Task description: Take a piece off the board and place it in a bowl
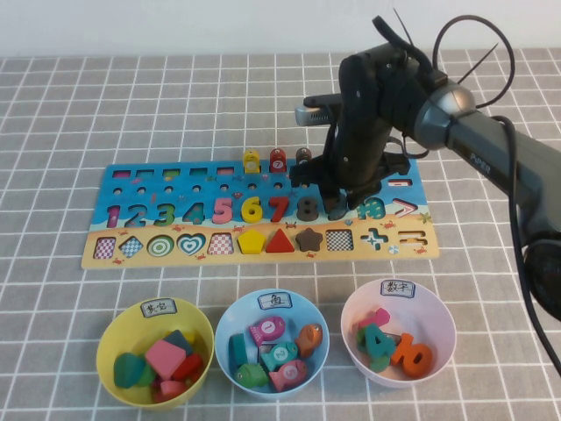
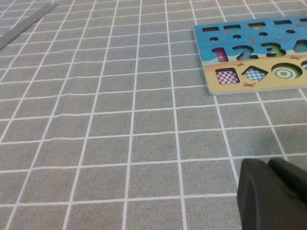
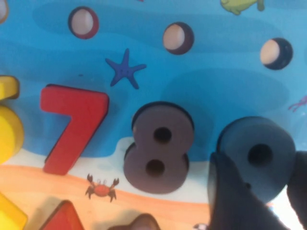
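Note:
The piece, a slate-blue 9 (image 3: 259,153), sits at its spot on the blue sea board (image 1: 96,254), just right of the brown 8 (image 3: 156,148). My right gripper (image 3: 259,163) comes down on it from above, one finger on each side, open around it. In the high view the right gripper (image 1: 340,200) covers most of the piece. The pale-pink bowl (image 1: 443,324) stands in front of the board at the right, with several numerals inside. My left gripper (image 2: 266,163) hovers shut over bare cloth left of the board (image 2: 211,72); the high view does not show it.
A yellow bowl (image 1: 110,338) and a light-blue bowl (image 1: 230,324), both holding pieces, stand left of the pink one. Three pegs (image 1: 278,160) stand at the board's back edge. The right arm and its cables (image 1: 491,149) reach in from the right.

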Controlling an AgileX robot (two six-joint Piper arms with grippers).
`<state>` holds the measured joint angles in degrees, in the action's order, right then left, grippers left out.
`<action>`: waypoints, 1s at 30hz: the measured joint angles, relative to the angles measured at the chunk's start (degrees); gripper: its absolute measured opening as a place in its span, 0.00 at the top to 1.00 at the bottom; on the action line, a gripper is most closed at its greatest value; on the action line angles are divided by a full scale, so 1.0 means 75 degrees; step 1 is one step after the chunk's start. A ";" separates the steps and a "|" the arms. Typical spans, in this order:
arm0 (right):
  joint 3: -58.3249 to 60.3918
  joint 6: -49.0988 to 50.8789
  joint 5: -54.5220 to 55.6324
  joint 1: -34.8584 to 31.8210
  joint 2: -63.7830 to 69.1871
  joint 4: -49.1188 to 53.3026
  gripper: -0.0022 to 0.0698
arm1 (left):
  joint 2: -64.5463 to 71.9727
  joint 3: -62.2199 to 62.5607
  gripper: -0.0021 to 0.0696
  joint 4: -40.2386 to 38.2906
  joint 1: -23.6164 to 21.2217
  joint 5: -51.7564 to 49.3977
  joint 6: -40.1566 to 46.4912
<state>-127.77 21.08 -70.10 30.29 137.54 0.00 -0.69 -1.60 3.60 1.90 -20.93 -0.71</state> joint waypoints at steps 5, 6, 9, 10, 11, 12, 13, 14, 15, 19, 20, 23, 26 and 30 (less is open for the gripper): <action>-0.0147 0.0000 -0.0048 0.0000 -0.0176 0.0172 0.65 | 0.0000 0.0000 0.98 0.0000 0.0000 0.0000 0.0000; -0.0154 0.0000 -0.0061 0.0000 -0.0204 0.0172 0.65 | 0.0000 0.0000 0.98 0.0000 0.0000 0.0000 0.0000; -0.0173 0.0000 -0.0061 0.0000 -0.0332 0.0187 0.65 | 0.0000 0.0000 0.98 0.0000 0.0000 0.0000 0.0000; -0.0173 -0.0015 -0.0076 0.0000 -0.0378 0.0201 0.65 | 0.0000 0.0000 0.98 0.0000 0.0000 0.0000 0.0000; -0.0173 -0.0048 -0.0076 0.0015 -0.0457 0.0217 0.65 | 0.0000 0.0000 0.98 0.0000 0.0000 0.0000 0.0000; -0.0120 -0.0120 -0.0076 0.0015 -0.0549 0.0232 0.65 | 0.0000 0.0000 0.98 0.0000 0.0000 0.0000 0.0000; -0.0009 -0.0188 -0.0076 0.0057 -0.0674 0.0270 0.65 | 0.0000 0.0000 0.98 0.0000 0.0000 0.0000 0.0000; 0.0160 -0.0255 -0.0076 0.0107 -0.0835 0.0334 0.65 | 0.0000 0.0000 0.98 0.0000 0.0000 0.0000 0.0000; 0.0390 -0.0290 -0.0076 0.0172 -0.0988 0.0411 0.65 | 0.0000 0.0000 0.98 0.0000 0.0000 0.0000 0.0000; 0.1748 -0.0355 0.0061 0.0441 -0.1998 0.0585 0.65 | 0.0000 0.0000 0.98 0.0000 0.0000 0.0000 0.0000; 0.2209 -0.0362 0.0266 0.0521 -0.2340 0.0599 0.65 | 0.0000 0.0000 0.98 0.0000 0.0000 0.0000 0.0000; 0.3678 -0.0373 0.1154 0.0659 -0.3504 0.0627 0.65 | 0.0000 0.0000 0.98 0.0000 0.0000 0.0000 0.0000; 0.5291 -0.0373 0.2150 0.0785 -0.4686 0.0609 0.66 | 0.0000 0.0000 0.98 0.0000 0.0000 0.0000 0.0000; 0.7144 -0.0296 0.2922 0.0838 -0.6001 0.0475 0.66 | 0.0000 0.0000 0.98 0.0000 0.0000 0.0000 0.0000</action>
<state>-74.19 18.87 -48.18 36.58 92.53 3.56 -0.69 -1.60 3.60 1.90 -20.93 -0.71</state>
